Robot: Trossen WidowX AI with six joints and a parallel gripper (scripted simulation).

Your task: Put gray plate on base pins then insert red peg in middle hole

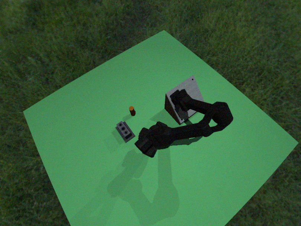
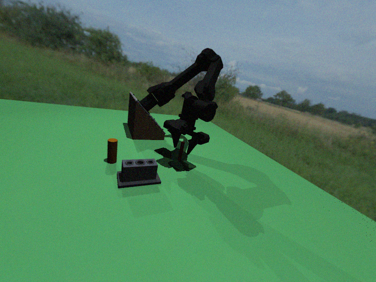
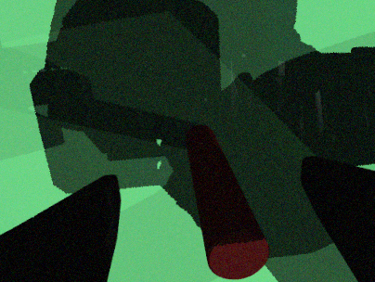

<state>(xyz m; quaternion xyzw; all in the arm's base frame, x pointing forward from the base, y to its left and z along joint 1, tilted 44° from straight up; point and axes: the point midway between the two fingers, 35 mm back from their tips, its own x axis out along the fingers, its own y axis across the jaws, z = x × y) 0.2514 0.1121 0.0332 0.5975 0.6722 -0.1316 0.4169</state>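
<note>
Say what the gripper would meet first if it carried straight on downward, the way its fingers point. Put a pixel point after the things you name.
Most likely the upright red peg point(image 2: 181, 150) point(image 3: 227, 195), below the gripper point(image 2: 181, 150) point(image 3: 213, 178); exact depth is unclear.

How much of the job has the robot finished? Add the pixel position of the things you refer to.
The gray plate point(image 1: 124, 130) point(image 2: 139, 173) looks flat on its base point(image 1: 130, 137) point(image 2: 139, 183), so step one seems done. Nothing is held: the open gripper point(image 1: 145, 147) point(image 2: 181, 150) point(image 3: 213, 178) straddles the standing red peg point(image 2: 181, 151) point(image 3: 227, 199). Gripping, inserting and releasing it remain.
</note>
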